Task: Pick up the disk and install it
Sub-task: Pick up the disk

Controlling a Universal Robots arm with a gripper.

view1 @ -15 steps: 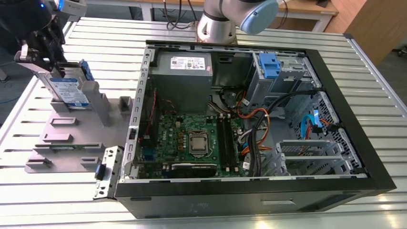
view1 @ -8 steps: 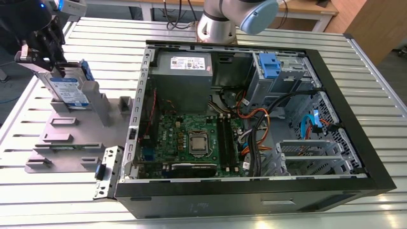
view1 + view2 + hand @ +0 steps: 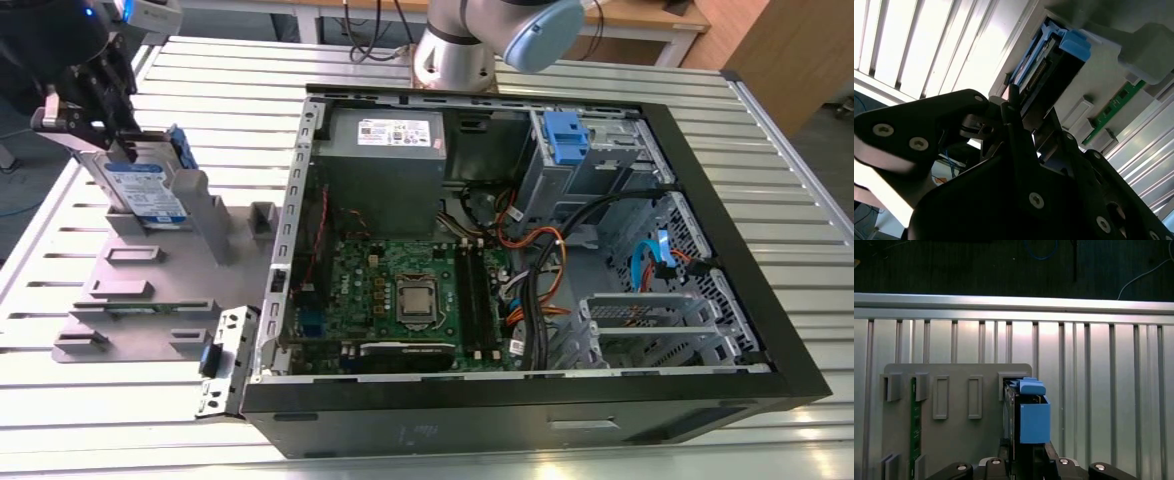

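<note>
Disk: your one disk stood on edge in a slot at the far corner of the grey stand, label facing the exterior view. It was not yet in the computer case.
Why upright: I judge the slot kept its top edge exposed so you could take it from above.
Gripper: your single gripper sat over the disk's top edge, and the blue carrier ran under it in both wrist views.
Grip: you could not tell from these views whether it was clamped on the disk or merely around it.
Stand: one, near the tabletop's edge on the exterior view's left, beside the case.
Other parts: one green board lay in another slot, and one blue bracket sat by the case's far edge.
Progress: in my judgement, you were at the pick-up.
</note>
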